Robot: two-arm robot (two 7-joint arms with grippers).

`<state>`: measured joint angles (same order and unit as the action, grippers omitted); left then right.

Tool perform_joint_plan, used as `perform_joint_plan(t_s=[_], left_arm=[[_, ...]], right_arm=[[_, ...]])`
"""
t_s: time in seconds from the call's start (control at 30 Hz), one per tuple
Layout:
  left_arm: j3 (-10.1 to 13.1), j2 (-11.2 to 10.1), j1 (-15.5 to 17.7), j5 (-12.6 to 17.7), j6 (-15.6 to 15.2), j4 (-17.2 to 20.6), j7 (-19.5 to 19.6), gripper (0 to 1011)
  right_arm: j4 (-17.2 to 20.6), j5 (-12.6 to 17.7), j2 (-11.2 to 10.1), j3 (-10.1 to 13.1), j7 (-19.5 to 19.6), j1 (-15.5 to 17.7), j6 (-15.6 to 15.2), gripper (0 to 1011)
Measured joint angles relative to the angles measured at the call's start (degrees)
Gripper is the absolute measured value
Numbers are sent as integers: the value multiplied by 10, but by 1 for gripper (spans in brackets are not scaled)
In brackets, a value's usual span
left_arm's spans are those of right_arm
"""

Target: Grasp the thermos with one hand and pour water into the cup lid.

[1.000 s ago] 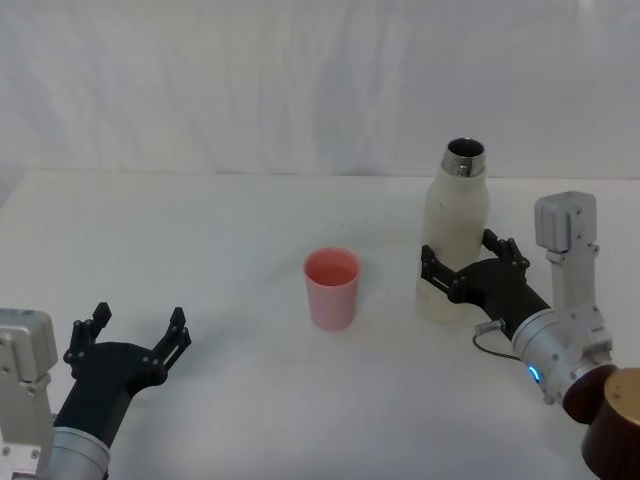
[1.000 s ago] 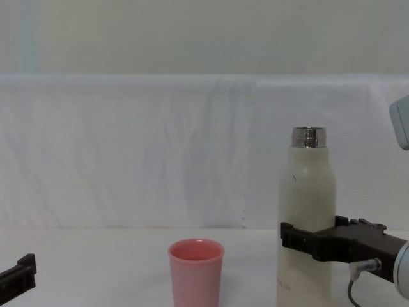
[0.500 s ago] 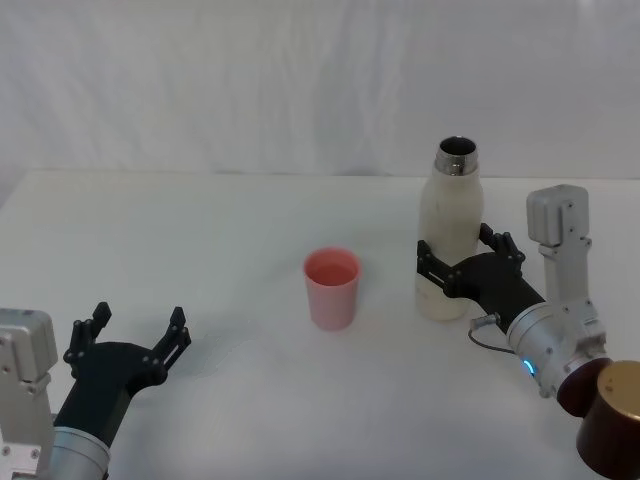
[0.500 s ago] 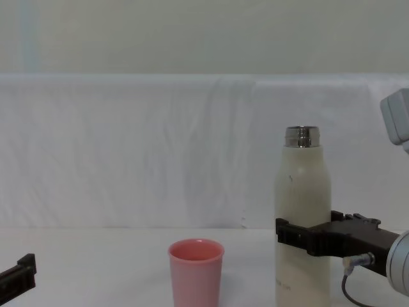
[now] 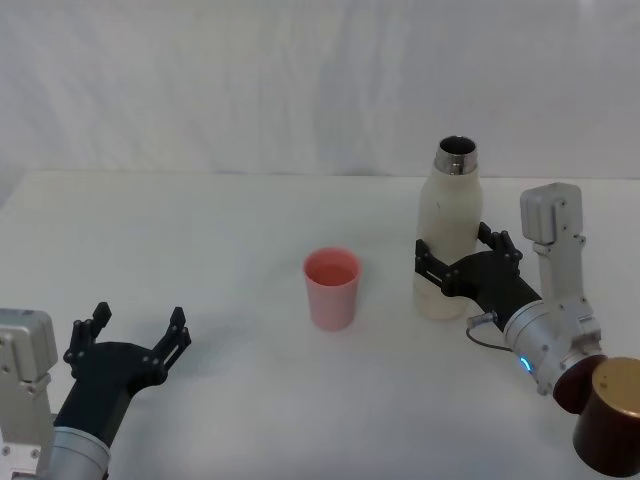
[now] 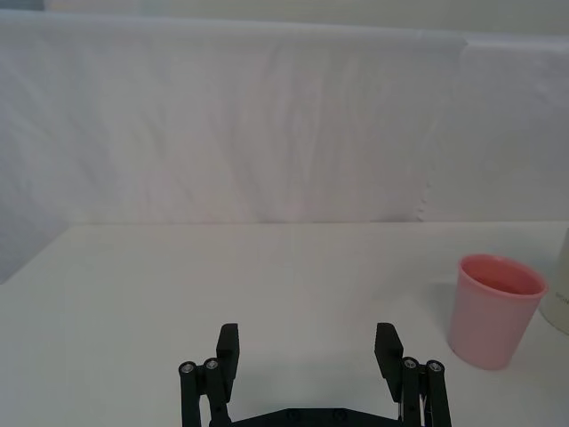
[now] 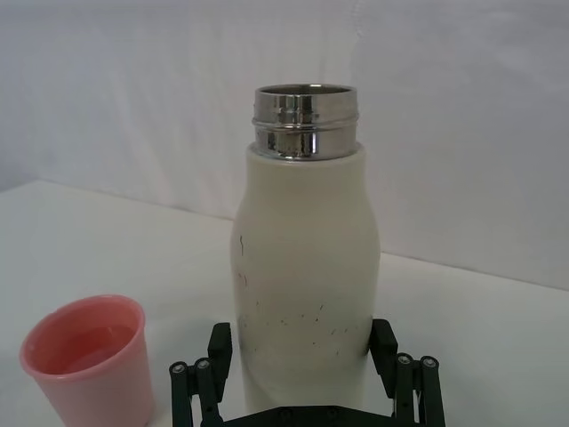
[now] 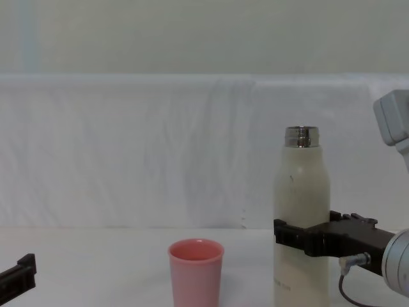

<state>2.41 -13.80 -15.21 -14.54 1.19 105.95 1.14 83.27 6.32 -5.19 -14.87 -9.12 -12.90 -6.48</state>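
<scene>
Grasp stage: the right gripper [image 7: 304, 356] has its 2 fingers [image 7: 219, 349] set on either side of the lower body of the thermos [image 7: 304, 294], not yet clamped on it. The thermos stands upright with its neck uncapped on the table [image 5: 220, 220], just right of the cup lid. Tilting and pouring are outstanding (no tilt visible); the left gripper [image 6: 309, 349] idles spread near the table's near-left
</scene>
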Motion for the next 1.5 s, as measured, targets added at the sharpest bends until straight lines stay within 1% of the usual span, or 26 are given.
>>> perform_joint_plan(t_s=[1.2, 1.5], left_arm=[[0, 0, 0, 0, 0, 0, 0, 1001], [0, 0, 0, 0, 0, 0, 0, 1001]], right_arm=[[-30, -19, 13, 5, 5, -19, 10, 1001], [-31, -23, 15, 7, 6, -22, 10, 1001]])
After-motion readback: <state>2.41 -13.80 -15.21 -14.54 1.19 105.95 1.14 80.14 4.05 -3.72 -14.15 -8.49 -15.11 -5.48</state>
